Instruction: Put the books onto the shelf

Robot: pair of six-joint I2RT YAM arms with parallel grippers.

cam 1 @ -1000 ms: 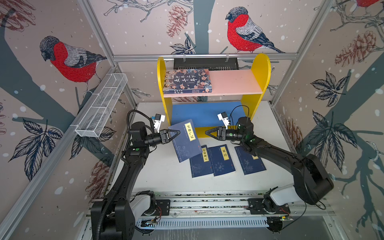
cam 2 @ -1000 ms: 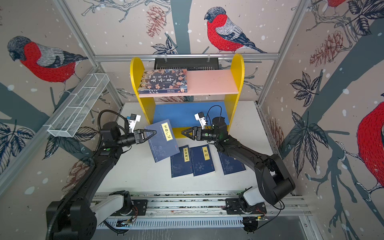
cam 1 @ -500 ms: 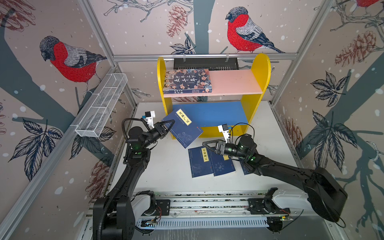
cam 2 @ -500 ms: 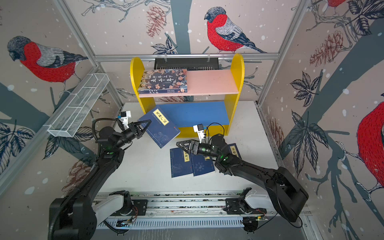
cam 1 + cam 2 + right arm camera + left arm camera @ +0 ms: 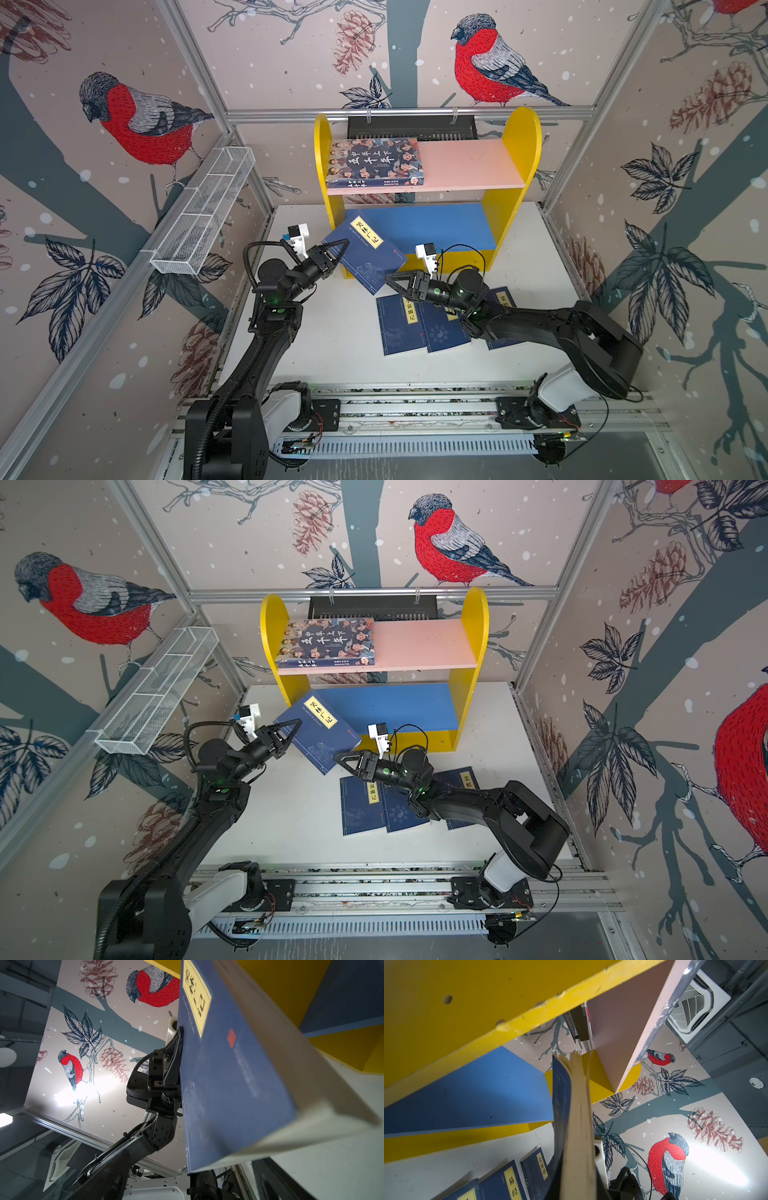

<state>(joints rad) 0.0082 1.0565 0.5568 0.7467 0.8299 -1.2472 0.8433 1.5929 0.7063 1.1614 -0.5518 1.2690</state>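
The left fingers (image 5: pixel 332 245) pinch the edge of a navy book (image 5: pixel 365 253), tilted just before the blue lower board (image 5: pixel 436 224) of the shelf (image 5: pixel 521 166). The right fingers (image 5: pixel 401 275) stand wide and empty near its lower corner. I would level it first, then slide it in flat.

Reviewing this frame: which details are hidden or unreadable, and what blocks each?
Both top views: the right arm covers the label of the middle book and most of the rightmost book.
Right wrist view: the held book fills much of the frame, the right tool unseen there, so contact is unclear.
Left wrist view: its page edge is blurred; the left tool cannot be made out.
Top views: the held book hides the near left corner of the blue board.
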